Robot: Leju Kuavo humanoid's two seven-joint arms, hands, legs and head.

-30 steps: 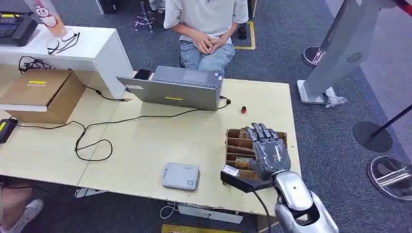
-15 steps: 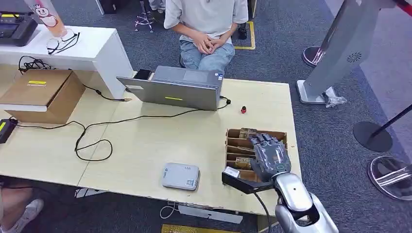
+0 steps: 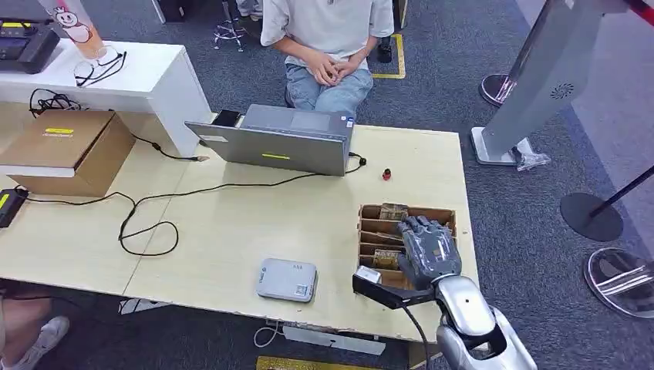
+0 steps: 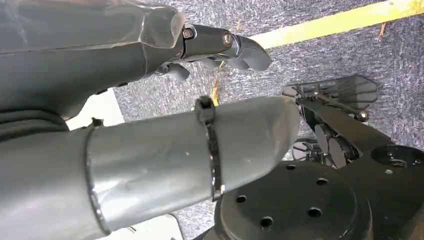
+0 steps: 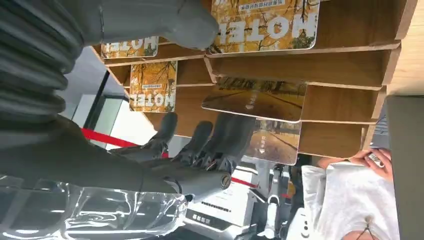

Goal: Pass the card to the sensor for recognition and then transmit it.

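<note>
A wooden card rack (image 3: 370, 211) stands at the table's right front corner with picture cards (image 3: 392, 210) in its slots. My right hand (image 3: 428, 250) lies on top of the rack, fingers bent down over it. In the right wrist view the thumb (image 5: 195, 25) touches the edge of a "HOTEL" card (image 5: 265, 25), and the dark fingers (image 5: 200, 142) lie along the rack's (image 5: 350, 65) other side; no card is lifted. The grey sensor (image 3: 286, 279) lies flat on the table, left of the rack. My left hand (image 4: 150, 55) hangs over the carpet, holding nothing.
A laptop (image 3: 278, 140) stands at the table's far edge, with a person (image 3: 324, 38) seated behind it. Black cables (image 3: 146, 223) loop across the left half of the table (image 3: 231, 223). A cardboard box (image 3: 69, 146) sits far left. A small red object (image 3: 387, 175) lies beyond the rack.
My right hand has dropped from just above the rack onto it, and its spread fingers have curled down over the cards.
</note>
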